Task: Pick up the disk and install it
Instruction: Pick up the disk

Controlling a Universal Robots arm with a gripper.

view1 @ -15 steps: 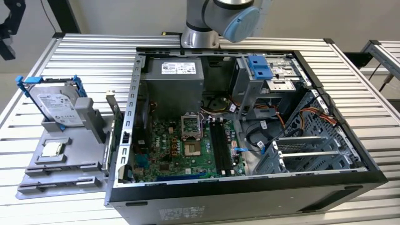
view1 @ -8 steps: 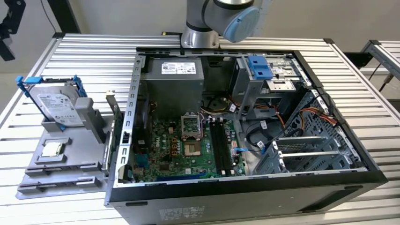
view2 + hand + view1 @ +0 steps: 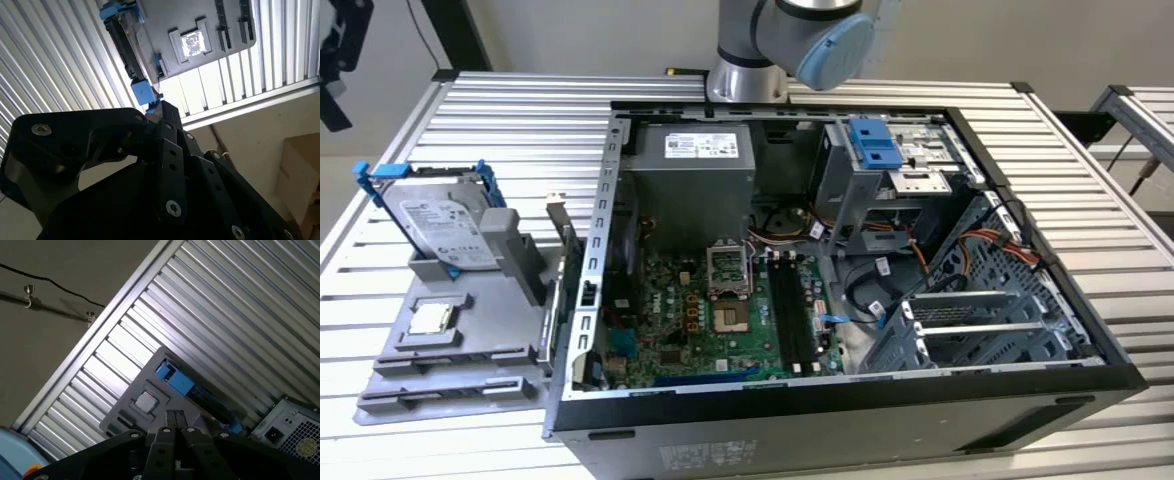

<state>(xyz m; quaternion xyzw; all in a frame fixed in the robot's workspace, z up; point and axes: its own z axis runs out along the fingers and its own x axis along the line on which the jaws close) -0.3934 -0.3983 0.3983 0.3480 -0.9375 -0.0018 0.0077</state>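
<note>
Exterior view first: the disk (image 3: 447,228) stands propped on edge at one end of the grey holder (image 3: 487,300), blue rail around it (the small square chip (image 3: 430,318) lies on that same holder). The open computer case (image 3: 854,425) sits just beside the holder. In the first wrist view the gripper (image 3: 175,416) hangs above the holder, well apart from the disk, fingers pressed together, nothing held.

Exterior view, upper centre: arm (image 3: 787,40) cut off by the top edge. Left of frame: lower part of the disk (image 3: 447,230) hidden in the grey holder (image 3: 474,325); label print too small to tell. Bottom: computer case (image 3: 854,440) front cut off by the edge.
</note>
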